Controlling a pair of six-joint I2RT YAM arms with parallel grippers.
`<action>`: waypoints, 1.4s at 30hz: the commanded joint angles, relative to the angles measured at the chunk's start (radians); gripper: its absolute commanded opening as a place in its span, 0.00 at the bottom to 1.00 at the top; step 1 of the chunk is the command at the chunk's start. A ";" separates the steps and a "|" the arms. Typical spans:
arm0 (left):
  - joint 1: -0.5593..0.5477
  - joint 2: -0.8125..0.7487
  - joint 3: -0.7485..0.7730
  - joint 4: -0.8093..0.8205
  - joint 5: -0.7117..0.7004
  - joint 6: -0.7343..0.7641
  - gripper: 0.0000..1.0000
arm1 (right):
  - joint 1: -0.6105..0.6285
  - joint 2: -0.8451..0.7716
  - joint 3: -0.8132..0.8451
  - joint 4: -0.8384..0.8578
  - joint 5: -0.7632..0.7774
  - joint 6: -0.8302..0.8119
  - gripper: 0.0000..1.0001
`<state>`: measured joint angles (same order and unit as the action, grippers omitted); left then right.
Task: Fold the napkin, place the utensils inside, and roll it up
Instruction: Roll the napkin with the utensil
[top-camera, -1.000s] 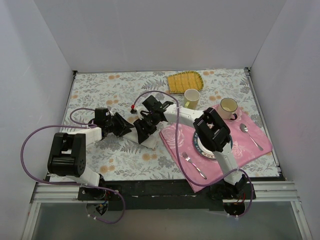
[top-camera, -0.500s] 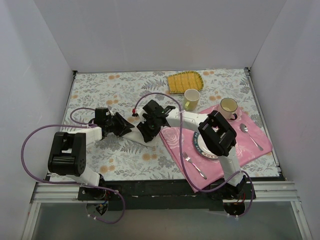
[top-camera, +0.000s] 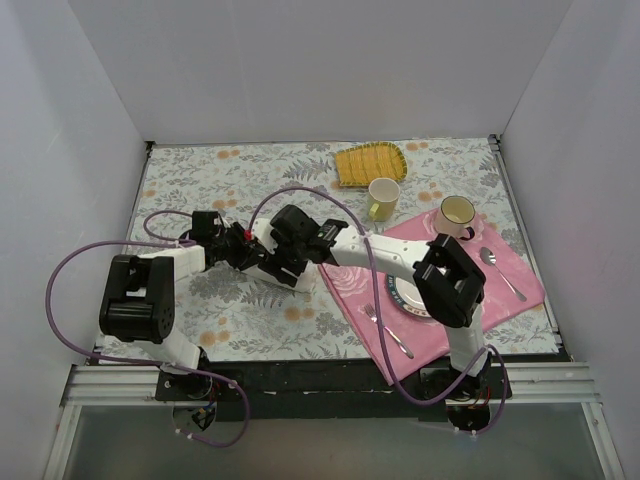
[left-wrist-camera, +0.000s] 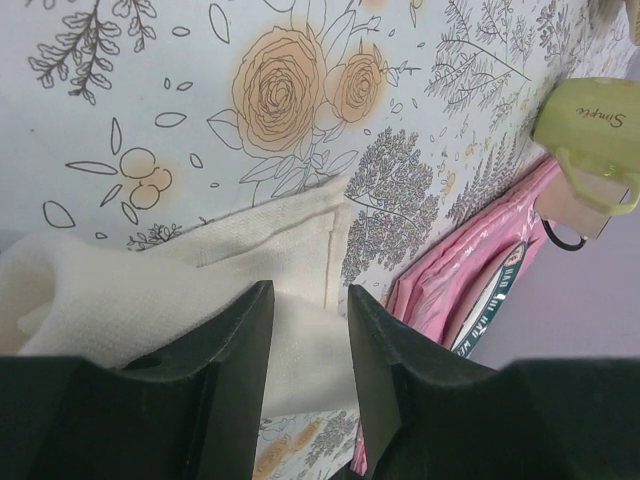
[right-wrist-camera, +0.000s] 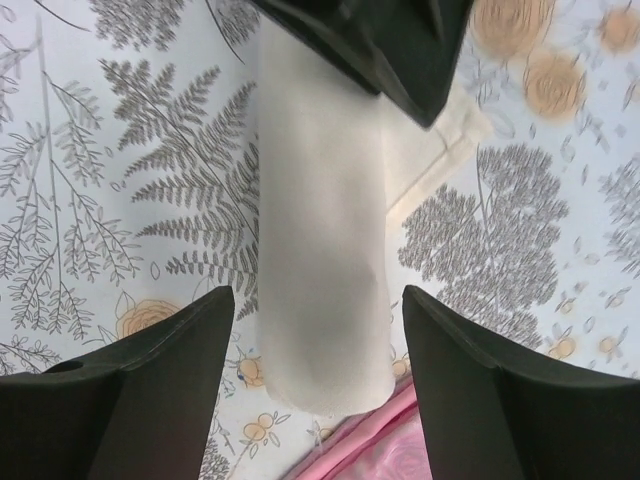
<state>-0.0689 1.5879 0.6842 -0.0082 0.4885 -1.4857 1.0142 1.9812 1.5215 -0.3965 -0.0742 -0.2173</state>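
Note:
The cream-white napkin (right-wrist-camera: 322, 240) lies rolled into a tube on the flowered tablecloth, its near end beside the pink placemat's edge. My left gripper (left-wrist-camera: 308, 300) is shut on one end of the roll, cloth filling the gap between its fingers (left-wrist-camera: 235, 340). Those black fingers show at the top of the right wrist view. My right gripper (right-wrist-camera: 318, 300) hangs open astride the other end, with a gap between the roll and each finger. In the top view both grippers (top-camera: 240, 252) (top-camera: 285, 268) meet over the roll at table centre. Any utensils inside the roll are hidden.
The pink rose-patterned placemat (top-camera: 350, 275) lies right of the roll and carries a plate (top-camera: 405, 297), a silver fork (top-camera: 388, 330), a silver spoon (top-camera: 500, 270) and a cream mug (top-camera: 457, 213). A green mug (top-camera: 383, 197) and a yellow ribbed mat (top-camera: 368, 162) sit behind.
My right gripper has risen a little and its fingers have spread wider. The left gripper keeps its hold, shifted slightly.

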 joint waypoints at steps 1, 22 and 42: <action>0.003 0.047 0.028 -0.068 -0.004 0.035 0.36 | 0.041 -0.038 -0.021 0.105 -0.007 -0.117 0.77; 0.052 0.133 0.048 -0.090 0.032 0.051 0.35 | 0.123 0.062 -0.193 0.355 0.329 -0.300 0.73; 0.054 -0.110 0.279 -0.297 -0.255 0.107 0.46 | 0.038 0.258 0.091 -0.030 -0.257 0.114 0.17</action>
<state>-0.0189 1.5822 0.9573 -0.2497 0.3481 -1.3716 1.0664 2.1506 1.5776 -0.2329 -0.0956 -0.2512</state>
